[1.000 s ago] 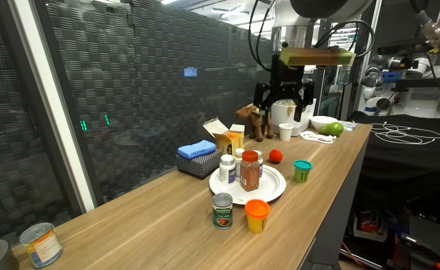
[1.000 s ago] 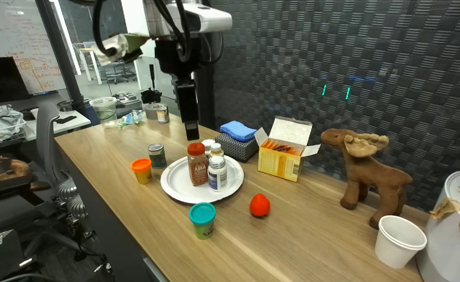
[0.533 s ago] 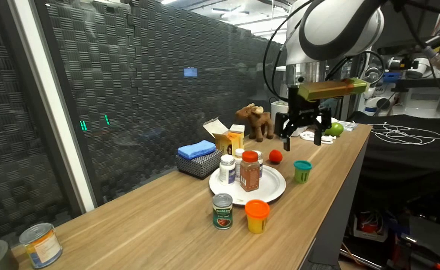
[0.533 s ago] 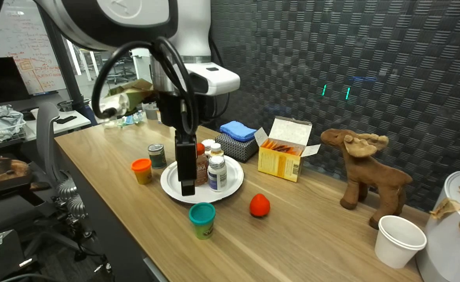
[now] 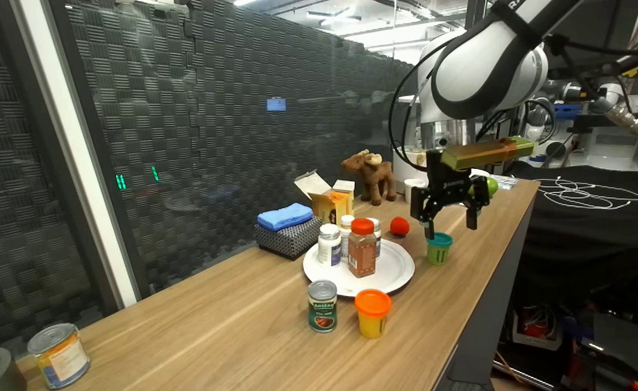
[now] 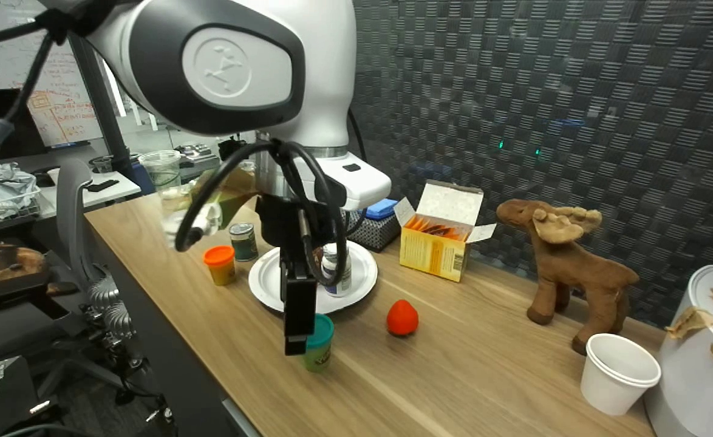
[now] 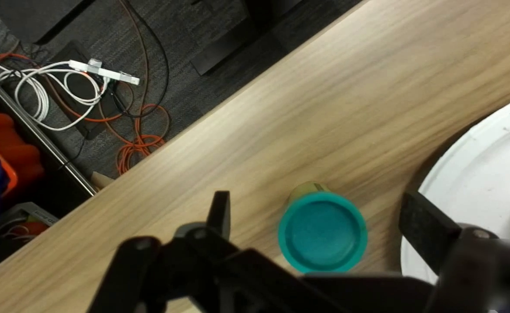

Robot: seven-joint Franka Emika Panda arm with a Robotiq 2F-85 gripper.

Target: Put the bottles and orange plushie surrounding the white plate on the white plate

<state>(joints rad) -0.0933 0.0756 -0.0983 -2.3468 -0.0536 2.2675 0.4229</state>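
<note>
Here the gripper [image 5: 451,231] gapes wide, the teal-capped jar [image 7: 323,234] showing between its fingers [image 7: 426,230], lower centre of the wrist view.

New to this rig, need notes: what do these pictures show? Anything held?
A white and black robot arm with a black gripper. Two pictures come from outside cameras; the third looks down from its wrist. The wood-grain table holds a round white plate bearing a brown-red bottle with red lid and white bottles. Around the plate: a green tub with teal lid, a yellow tub with orange lid, a green-labelled metal can and a small orange-red plushie. Nothing held: the gripper is open near the green tub.
</note>
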